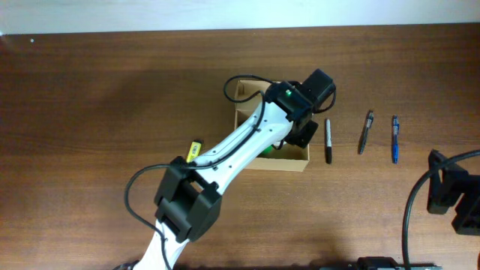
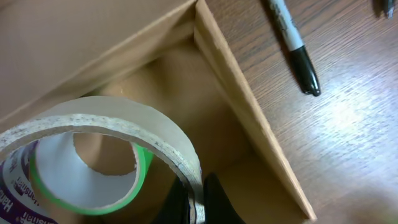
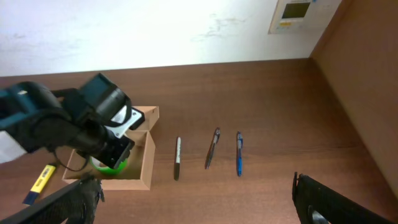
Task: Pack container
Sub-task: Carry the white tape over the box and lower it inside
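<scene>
The container (image 1: 289,163) is a tan cardboard box standing open at mid-table; it also shows in the left wrist view (image 2: 249,106) and the right wrist view (image 3: 148,155). My left gripper (image 2: 198,200) is shut on the wall of a white tape roll (image 2: 124,124) and holds it above the box. From overhead the left gripper (image 1: 301,133) is over the box's right half, with a bit of green tape (image 1: 267,152) showing. My right gripper (image 3: 196,202) is open and empty at the table's right edge (image 1: 450,199).
A black marker (image 1: 328,141), a grey pen (image 1: 366,132) and a blue pen (image 1: 394,139) lie side by side to the right of the box. A yellow marker (image 1: 193,149) lies left of the box, partly under my left arm. The box's flap lid (image 1: 247,91) stands open at the back.
</scene>
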Controlling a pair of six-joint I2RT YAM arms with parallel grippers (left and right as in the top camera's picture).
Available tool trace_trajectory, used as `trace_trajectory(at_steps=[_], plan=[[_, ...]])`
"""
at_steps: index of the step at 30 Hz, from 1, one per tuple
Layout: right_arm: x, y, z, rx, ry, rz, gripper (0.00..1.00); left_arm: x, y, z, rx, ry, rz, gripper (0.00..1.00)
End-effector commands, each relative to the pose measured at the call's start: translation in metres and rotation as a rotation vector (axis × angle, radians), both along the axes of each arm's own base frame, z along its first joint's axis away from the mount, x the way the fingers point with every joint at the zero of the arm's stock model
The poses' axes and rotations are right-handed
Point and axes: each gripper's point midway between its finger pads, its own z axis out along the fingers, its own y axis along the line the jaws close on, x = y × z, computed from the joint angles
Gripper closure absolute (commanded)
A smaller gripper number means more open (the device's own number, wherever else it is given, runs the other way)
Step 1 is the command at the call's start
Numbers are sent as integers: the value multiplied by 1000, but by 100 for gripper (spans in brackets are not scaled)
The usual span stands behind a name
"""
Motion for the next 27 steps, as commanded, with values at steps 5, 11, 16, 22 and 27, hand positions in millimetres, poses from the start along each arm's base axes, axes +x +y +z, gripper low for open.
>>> trace_trajectory(at_steps=[5, 11, 16, 22, 27], plan=[[-3, 0, 0, 3, -2, -4, 1, 1, -7, -10, -2, 6, -41, 98], [-3, 0, 0, 1, -3, -3, 1, -8, 2, -52, 77, 79, -48, 98], [-3, 0, 0, 1, -3, -3, 1, -18, 16, -76, 134, 121, -55, 98], [-3, 0, 0, 1, -3, -3, 1, -21, 27, -86, 165, 139, -49, 98], [-3, 0, 0, 1, -3, -3, 1, -16, 35, -86, 170, 146, -41, 98]])
